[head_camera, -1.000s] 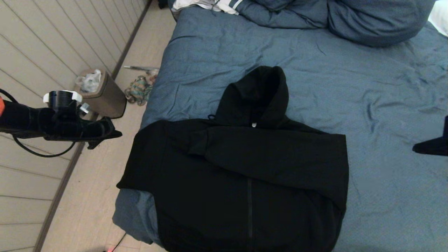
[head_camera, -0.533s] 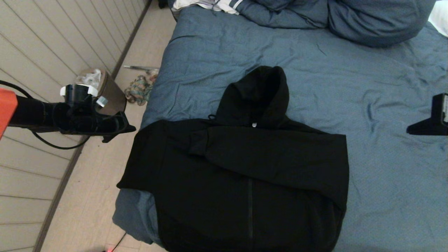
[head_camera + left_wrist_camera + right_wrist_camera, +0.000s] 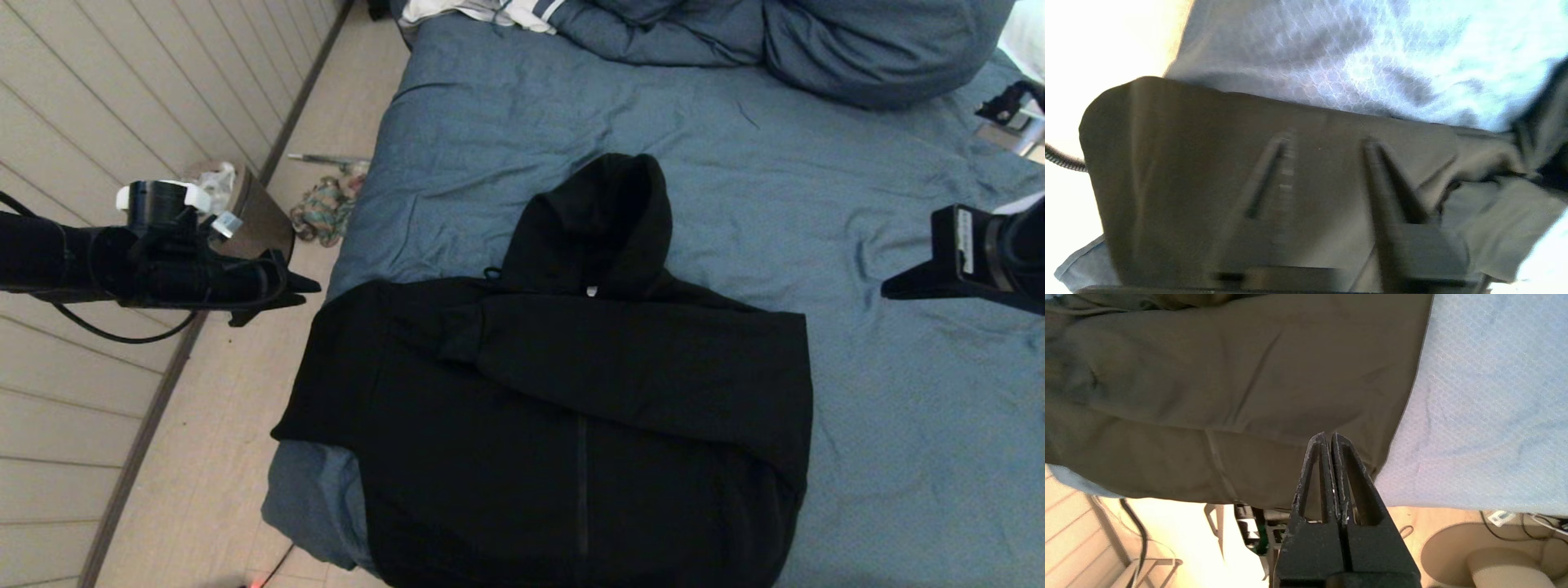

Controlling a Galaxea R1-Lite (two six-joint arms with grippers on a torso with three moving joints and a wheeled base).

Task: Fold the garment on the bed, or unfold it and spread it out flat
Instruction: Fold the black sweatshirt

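Note:
The black hooded garment point(image 3: 571, 392) lies front-up on the near left part of the blue bed point(image 3: 735, 163). Its hood points away and one sleeve is folded across the chest. My left gripper point(image 3: 282, 296) hovers over the floor just left of the garment's shoulder. In the left wrist view it point(image 3: 1327, 143) is open above the dark garment point(image 3: 1188, 163) and the bed point(image 3: 1331, 53), with nothing between its fingers. My right gripper point(image 3: 894, 290) hangs over bare duvet to the right of the garment. In the right wrist view it point(image 3: 1329, 435) is shut and empty, near the edge of the garment point(image 3: 1208, 375) on the bed point(image 3: 1486, 396).
A brown bin point(image 3: 253, 224) and a multicoloured rag point(image 3: 322, 211) sit on the floor left of the bed, by the panelled wall. Blue pillows point(image 3: 857, 49) and a white striped cloth point(image 3: 490, 10) lie at the head of the bed.
My left gripper has moved right and slightly up toward the garment's shoulder. My right arm has come in from the right edge, moving left and up over the bed. The garment has not moved.

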